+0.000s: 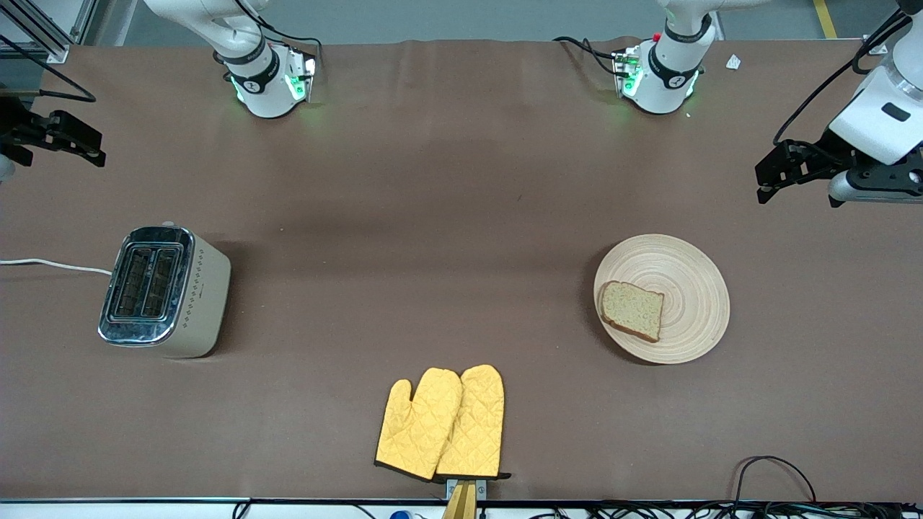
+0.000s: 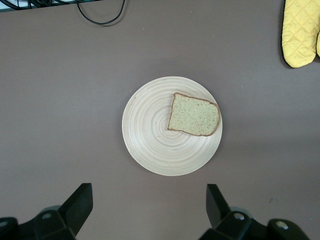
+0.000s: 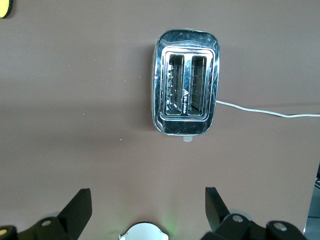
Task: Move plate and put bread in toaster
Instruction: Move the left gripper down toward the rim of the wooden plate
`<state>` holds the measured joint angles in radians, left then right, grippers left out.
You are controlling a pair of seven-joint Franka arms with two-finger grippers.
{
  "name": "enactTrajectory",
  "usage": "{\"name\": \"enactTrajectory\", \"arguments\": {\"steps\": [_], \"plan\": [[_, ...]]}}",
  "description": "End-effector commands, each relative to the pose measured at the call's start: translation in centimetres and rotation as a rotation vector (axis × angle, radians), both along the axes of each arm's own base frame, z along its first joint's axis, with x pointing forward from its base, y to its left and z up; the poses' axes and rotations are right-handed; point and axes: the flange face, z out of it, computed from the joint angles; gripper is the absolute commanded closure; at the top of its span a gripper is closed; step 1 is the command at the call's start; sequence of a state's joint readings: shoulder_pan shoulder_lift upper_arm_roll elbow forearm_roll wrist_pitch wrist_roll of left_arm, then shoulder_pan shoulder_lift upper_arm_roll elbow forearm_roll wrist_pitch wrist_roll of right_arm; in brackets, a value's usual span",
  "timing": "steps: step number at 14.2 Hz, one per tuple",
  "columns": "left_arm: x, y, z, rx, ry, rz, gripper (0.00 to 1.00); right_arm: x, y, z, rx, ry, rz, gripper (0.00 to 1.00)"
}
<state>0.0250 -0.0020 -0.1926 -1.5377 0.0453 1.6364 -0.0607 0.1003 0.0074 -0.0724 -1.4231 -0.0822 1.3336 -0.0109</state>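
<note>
The round wooden plate (image 1: 689, 277) lies on the table toward the left arm's end, with the bread slice (image 1: 632, 310) flat on it, off-centre toward the toaster. The left wrist view shows the plate (image 2: 150, 135) and the bread (image 2: 194, 115) too. My left gripper (image 1: 782, 173) hangs open and empty over bare table beside the plate; it also shows in its wrist view (image 2: 149, 200). The toaster (image 1: 164, 290) stands toward the right arm's end, both slots empty (image 3: 186, 82). My right gripper (image 1: 65, 137) hangs open and empty over bare table beside the toaster; it also shows in its wrist view (image 3: 148, 205).
A pair of yellow oven mitts (image 1: 443, 423) lies near the table's front edge, between toaster and plate. The toaster's white cord (image 1: 50, 264) runs off the right arm's end of the table. Black cables (image 1: 771, 468) loop at the front edge near the left arm's end.
</note>
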Motion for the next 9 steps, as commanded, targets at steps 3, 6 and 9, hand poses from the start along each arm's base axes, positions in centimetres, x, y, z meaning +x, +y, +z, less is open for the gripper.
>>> {"name": "enactTrajectory", "arguments": {"steps": [3,6,9], "plan": [[0.1,0.2,0.9,-0.014,0.011,-0.003,0.0,-0.2,0.2,0.2,-0.017,-0.002,-0.01,0.0],[1.3,1.3,-1.7,-0.008,0.063,-0.001,0.0,-0.2,0.2,0.2,-0.017,-0.002,-0.01,0.0],[3.0,6.1,-4.3,-0.103,0.116,0.055,0.0,-0.2,0.2,0.2,-0.017,-0.002,-0.01,0.0]]}}
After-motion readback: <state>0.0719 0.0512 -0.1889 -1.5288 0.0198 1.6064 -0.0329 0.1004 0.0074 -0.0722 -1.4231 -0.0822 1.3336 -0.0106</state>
